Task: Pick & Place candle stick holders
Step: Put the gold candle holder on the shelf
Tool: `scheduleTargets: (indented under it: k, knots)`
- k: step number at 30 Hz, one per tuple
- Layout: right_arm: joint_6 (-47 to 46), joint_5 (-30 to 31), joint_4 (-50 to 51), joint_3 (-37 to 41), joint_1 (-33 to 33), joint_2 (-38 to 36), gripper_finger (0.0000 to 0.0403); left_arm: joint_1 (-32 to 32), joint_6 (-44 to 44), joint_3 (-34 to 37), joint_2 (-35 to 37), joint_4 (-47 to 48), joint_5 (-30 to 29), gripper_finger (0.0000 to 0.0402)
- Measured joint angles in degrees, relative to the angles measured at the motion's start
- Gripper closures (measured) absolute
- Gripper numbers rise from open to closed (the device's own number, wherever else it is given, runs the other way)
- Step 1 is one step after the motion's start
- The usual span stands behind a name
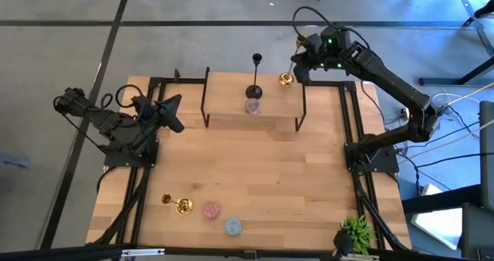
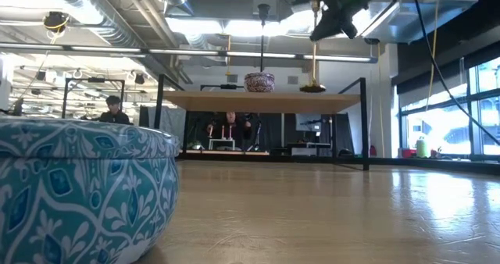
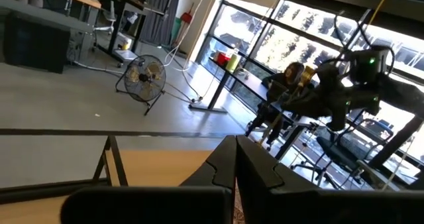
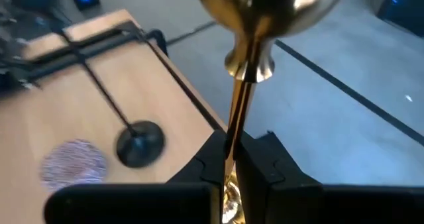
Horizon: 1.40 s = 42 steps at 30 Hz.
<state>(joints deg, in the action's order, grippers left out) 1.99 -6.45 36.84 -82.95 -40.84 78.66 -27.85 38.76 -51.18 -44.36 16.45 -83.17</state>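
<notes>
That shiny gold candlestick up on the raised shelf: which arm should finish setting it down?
The right arm. Its end effector is shut on the slim shiny gold candlestick over the raised wooden shelf; the left end effector waits shut and empty at the table's left side.

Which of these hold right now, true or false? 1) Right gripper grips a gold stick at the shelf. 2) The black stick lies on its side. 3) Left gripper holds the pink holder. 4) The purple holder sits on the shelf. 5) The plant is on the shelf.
1) True: the right gripper is shut on the gold stick over the shelf.
2) False: the black stick stands upright.
3) False: the left gripper is shut and empty; the pink holder sits on the table.
4) True: purple holder.
5) False: the plant is at the table's corner.
</notes>
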Motion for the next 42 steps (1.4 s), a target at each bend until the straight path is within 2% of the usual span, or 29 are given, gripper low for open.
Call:
scheduleTargets:
  k: [5,20,28,33,42]
  knots:
    - [-0.2,0.5,0.3,2.3,0.0,0.1,0.0379,0.5,0.6,0.0,0.0,0.0,1.3,0.0399]
    - [0.3,0.5,-1.2,2.4,1.7,0.5,0.0379,0.6,1.0,0.0,0.0,0.0,1.8,0.04]
    - [1.1,2.2,-1.3,2.4,3.8,2.8,0.0379,0.6,1.0,0.0,0.0,0.0,1.8,0.04]
    - [1.7,6.7,-1.8,2.4,4.6,3.0,0.0379,0.6,1.0,0.0,0.0,0.0,1.9,0.0399]
    - [1.6,6.3,-1.9,2.4,4.6,3.0,0.0379,0.6,1.0,0.0,0.0,0.0,1.9,0.04]
